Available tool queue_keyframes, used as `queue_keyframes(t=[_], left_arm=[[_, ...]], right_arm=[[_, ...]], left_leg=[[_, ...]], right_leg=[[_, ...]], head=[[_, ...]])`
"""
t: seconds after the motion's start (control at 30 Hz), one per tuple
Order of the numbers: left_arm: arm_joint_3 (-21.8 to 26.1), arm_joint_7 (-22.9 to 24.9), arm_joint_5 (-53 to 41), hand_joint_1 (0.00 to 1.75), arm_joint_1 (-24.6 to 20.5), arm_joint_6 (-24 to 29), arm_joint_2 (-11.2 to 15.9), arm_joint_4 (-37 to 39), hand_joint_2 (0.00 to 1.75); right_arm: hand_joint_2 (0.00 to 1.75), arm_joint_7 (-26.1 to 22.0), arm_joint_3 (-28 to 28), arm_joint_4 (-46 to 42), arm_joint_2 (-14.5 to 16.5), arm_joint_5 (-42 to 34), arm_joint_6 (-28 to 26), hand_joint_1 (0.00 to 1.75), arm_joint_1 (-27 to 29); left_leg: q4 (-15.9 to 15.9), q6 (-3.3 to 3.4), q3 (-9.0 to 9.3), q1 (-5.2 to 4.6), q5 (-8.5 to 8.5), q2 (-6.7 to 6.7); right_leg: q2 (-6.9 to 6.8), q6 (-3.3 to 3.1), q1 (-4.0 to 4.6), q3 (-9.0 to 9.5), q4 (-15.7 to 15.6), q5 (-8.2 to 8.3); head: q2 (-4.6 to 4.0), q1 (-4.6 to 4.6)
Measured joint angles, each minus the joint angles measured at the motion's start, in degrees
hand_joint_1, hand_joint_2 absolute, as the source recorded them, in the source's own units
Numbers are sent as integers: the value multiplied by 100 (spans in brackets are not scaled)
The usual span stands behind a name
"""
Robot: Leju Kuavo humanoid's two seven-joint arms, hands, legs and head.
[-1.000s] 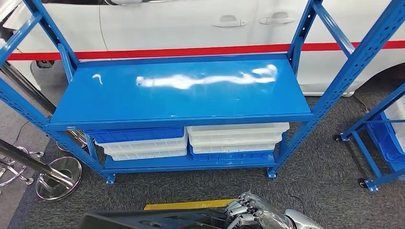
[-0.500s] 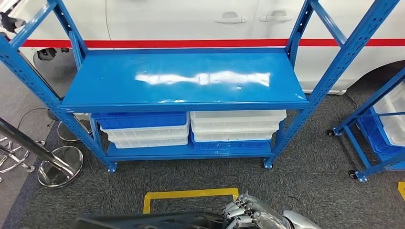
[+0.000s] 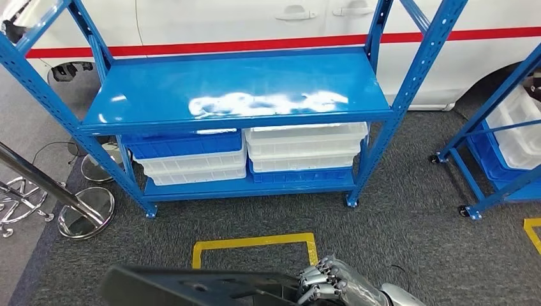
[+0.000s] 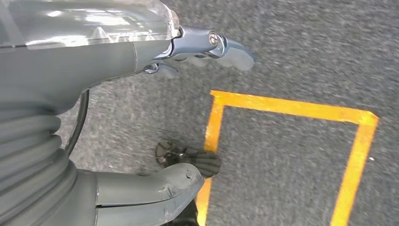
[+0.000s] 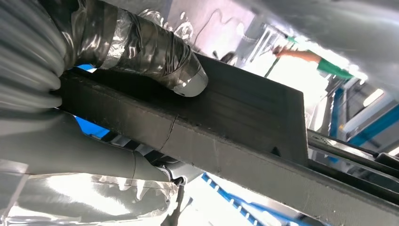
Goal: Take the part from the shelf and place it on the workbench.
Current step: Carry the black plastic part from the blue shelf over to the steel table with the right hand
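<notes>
Right hand (image 3: 328, 284) clamped on the long black part (image 3: 191, 288), held low in front of the rack (image 3: 236, 95), apparently off the shelf. Left hand (image 4: 141, 56) empty over carpet (image 4: 291, 47), fingers apart.

**Around the blue rack**

White and blue bins (image 3: 249, 156) are sitting stacked on the lower level, a white car (image 3: 255, 22) is standing behind, a chrome stanchion base (image 3: 86, 213) is resting left, and yellow floor tape (image 3: 255, 245) is lying on grey carpet (image 3: 408, 210).
</notes>
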Motion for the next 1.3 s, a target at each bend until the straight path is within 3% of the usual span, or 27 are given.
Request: queue_keyframes(t=[0.07,0.1,0.17,0.23,0.3,0.33,0.37,0.43,0.47,0.5,0.57,0.6,0.63,0.67,0.73,0.8,0.83,0.93,1.0,1.07,1.1,1.13,1.17,1.2,1.23,1.3], left_arm=[[1,0,-1,0,-3,20,-2,1,175],[1,0,-4,0,-9,27,-2,1,175],[1,-5,-19,0,-19,27,-1,1,175],[1,-14,-49,0,-30,19,12,0,175],[1,-22,-85,0,-48,3,30,-1,175],[1,-26,-97,0,-56,-4,37,-1,175],[1,-28,-105,0,-58,-9,37,0,175],[1,-28,-109,0,-58,-16,37,1,175],[1,-28,-111,0,-58,-20,36,1,175],[1,-27,-113,0,-59,-22,35,1,175],[1,-26,-114,0,-59,-25,34,1,175],[1,-27,-114,0,-58,-26,33,1,175],[1,-27,-114,0,-57,-26,33,1,175],[1,-27,-114,0,-56,-26,33,1,175],[1,-27,-114,0,-55,-26,31,1,175],[1,-27,-114,0,-57,-26,26,1,175],[1,-27,-114,0,-56,-26,24,1,175],[1,-28,-115,0,-47,-28,20,1,175],[1,-27,-116,0,-42,-30,19,2,175],[1,-27,-117,0,-41,-31,19,3,175],[1,-27,-122,0,-41,-31,18,3,175],[1,-27,-129,0,-41,-32,17,3,175],[1,-26,-144,0,-41,-34,16,3,175],[1,-25,-162,0,-42,-35,16,3,175],[1,-24,-180,0,-44,-36,15,3,175],[1,-5,-218,0,-50,-47,11,3,175]], right_arm=[[175,-2,36,-5,5,-13,-72,175,0],[175,12,69,-5,9,-39,-75,175,-7],[175,33,124,-5,9,-117,10,175,-29],[175,-56,144,-5,-10,-248,198,175,-61],[175,-225,145,-5,-28,-337,356,175,-97],[175,-284,145,-5,-31,-344,400,175,-114],[175,-320,145,-5,-31,-340,427,175,-130],[175,-346,148,-5,-31,-334,446,175,-147],[175,-351,149,-5,-32,-333,446,175,-152],[175,-356,150,-5,-33,-333,446,175,-155],[175,-361,153,-5,-33,-332,446,175,-158],[175,-362,155,-4,-33,-332,446,175,-158],[175,-362,156,-4,-33,-332,446,175,-158],[175,-363,157,-4,-33,-332,446,175,-158],[175,-363,158,-5,-33,-332,446,175,-165],[175,-365,158,-7,-33,-331,446,175,-176],[175,-366,158,-7,-33,-331,446,175,-183],[175,-368,159,-8,-34,-330,446,175,-193],[175,-370,160,-8,-33,-330,446,175,-198],[175,-372,160,-7,-33,-323,467,175,-201],[175,-374,160,-7,-33,-312,496,175,-201],[175,-380,160,-6,-33,-292,538,175,-200],[175,-392,160,-5,-34,-263,587,175,-200],[175,-407,160,-5,-34,-232,631,175,-200],[175,-422,160,-5,-35,-202,670,175,-200],[175,-447,159,-5,-42,-154,725,175,-205]], left_leg=[[699,-27,-158,3,-549,-11],[980,-29,-170,3,-630,-11],[1068,3,42,-2,-400,-15],[441,103,617,-31,-158,-31],[-391,184,1201,-70,-253,-48],[-639,207,1346,-89,-321,-54],[-765,215,1382,-100,-324,-53],[-828,251,1311,-83,-199,-27],[-855,282,1256,-69,-122,-8],[-868,309,1187,-56,-50,11],[-838,345,1017,-61,69,30],[-811,340,921,-62,129,37],[-776,329,822,-60,183,43],[-732,315,717,-57,231,47],[-627,273,518,-50,304,51],[-533,216,387,-55,365,51],[-514,183,353,-55,402,52],[-501,81,283,-42,451,39],[-208,13,155,-24,100,7],[479,-42,-30,-1,-448,-12],[820,-63,-92,8,-604,-12],[1026,-79,-89,16,-623,-12],[1045,-91,0,27,-528,-12],[844,-99,192,40,-362,-12],[487,-105,457,55,-213,-15],[-285,-86,961,48,-146,-43]], right_leg=[[2,-32,16,-184,10,138],[4,-33,26,-281,19,208],[8,-25,51,-484,56,336],[11,-8,70,-649,107,440],[4,34,83,-733,140,533],[-2,67,78,-753,137,586],[-7,104,73,-763,121,647],[3,178,52,-804,137,628],[13,212,44,-852,247,467],[22,246,31,-925,471,202],[30,313,1,-1090,1151,-342],[29,343,-15,-1132,1466,-451],[28,367,-30,-1113,1649,-420],[27,385,-46,-1006,1652,-280],[25,388,-69,-516,1091,-24],[25,334,-48,-14,339,-77],[26,295,-27,102,125,-150],[13,153,-22,53,18,-64],[-8,55,-52,-57,-15,67],[-19,16,-47,-203,-9,178],[-21,20,-45,-281,0,232],[-22,31,-46,-361,12,284],[-22,46,-50,-440,28,332],[-20,67,-59,-512,48,373],[-18,93,-66,-578,73,405],[-14,159,-63,-682,129,457]], head=[[1,-1],[1,-1],[1,-2],[1,-2],[1,-2],[1,-2],[1,-2],[1,0],[1,0],[0,1],[0,0],[0,0],[1,0],[1,0],[1,0],[1,-1],[1,-1],[1,-1],[1,-1],[1,-1],[1,-2],[1,-2],[1,-2],[1,-2],[1,-2],[1,-2]])
